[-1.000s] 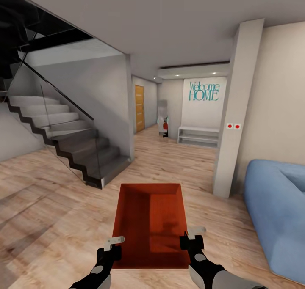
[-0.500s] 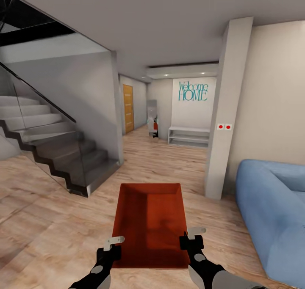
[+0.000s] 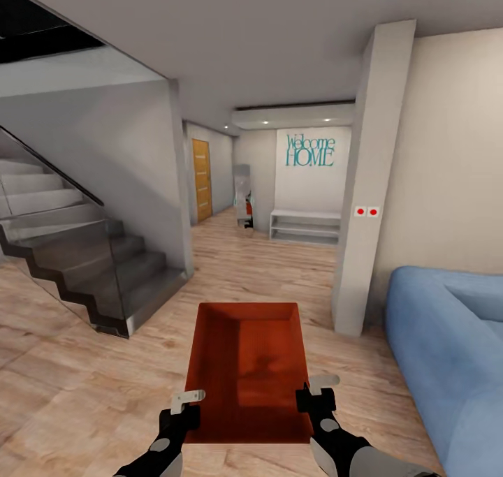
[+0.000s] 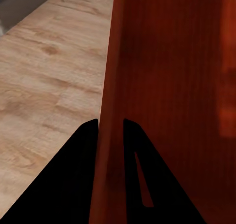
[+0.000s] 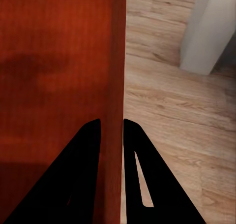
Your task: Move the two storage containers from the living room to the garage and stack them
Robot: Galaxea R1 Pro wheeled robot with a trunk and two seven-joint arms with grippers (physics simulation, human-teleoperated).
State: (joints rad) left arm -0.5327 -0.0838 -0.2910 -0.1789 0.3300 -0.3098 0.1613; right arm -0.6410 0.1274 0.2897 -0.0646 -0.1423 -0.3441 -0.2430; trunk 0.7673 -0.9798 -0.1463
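A red-orange open-topped storage container (image 3: 248, 369) hangs in front of me above the light wood plank floor of the living room. My left gripper (image 3: 187, 401) is shut on its left wall, and my right gripper (image 3: 314, 391) is shut on its right wall. In the left wrist view the thin red wall (image 4: 110, 135) runs between the two dark fingers (image 4: 73, 184). The right wrist view shows the same grip, with the wall (image 5: 115, 111) pinched between the fingers (image 5: 142, 184). The bin is empty inside.
A dark staircase (image 3: 84, 267) with a glass rail stands at the left. A white pillar (image 3: 363, 204) and a blue sofa (image 3: 447, 351) are at the right. Ahead, a hallway leads to a wooden door (image 3: 201, 180), a low white shelf (image 3: 305, 225) and a "Welcome HOME" wall.
The whole picture has shifted left, so the camera has turned right and moved forward. The container and both grippers hold the same place in the view.
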